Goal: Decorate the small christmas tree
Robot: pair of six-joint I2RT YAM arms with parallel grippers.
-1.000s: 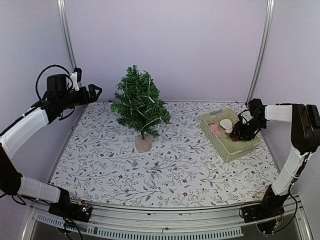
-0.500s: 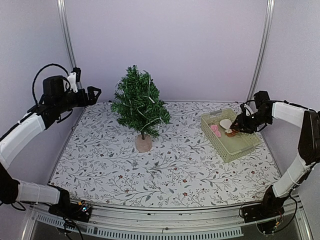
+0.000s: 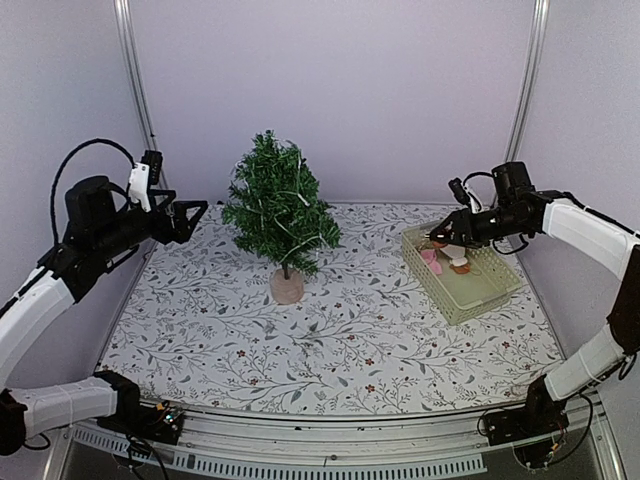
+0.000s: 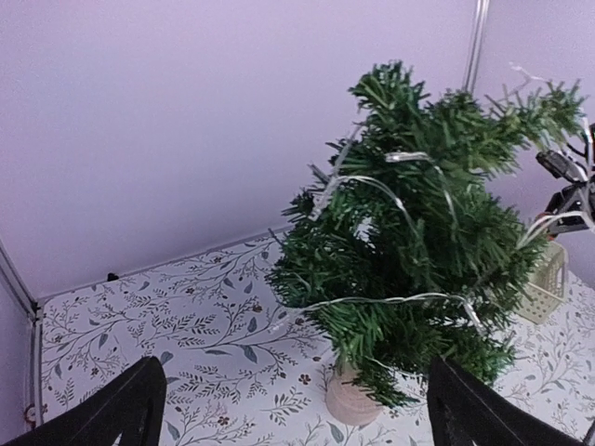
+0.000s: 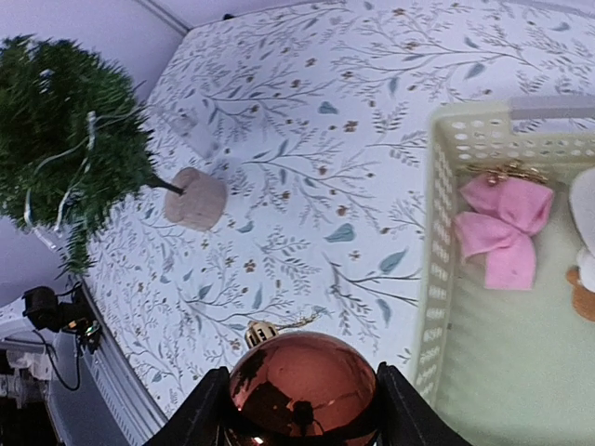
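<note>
We note a table (image 3: 330, 340) with a white top printed in leaf sprigs and small flowers. The small christmas tree (image 3: 280, 215) stands upright on it on its pale round base (image 3: 287, 286). Well to the tree's right sits a pale green perforated basket (image 3: 432, 280), angled to the table edges.

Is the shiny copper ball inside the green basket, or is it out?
Out. The right gripper is shut on the copper ball, which hangs in the air and does not rest in the basket.
</note>
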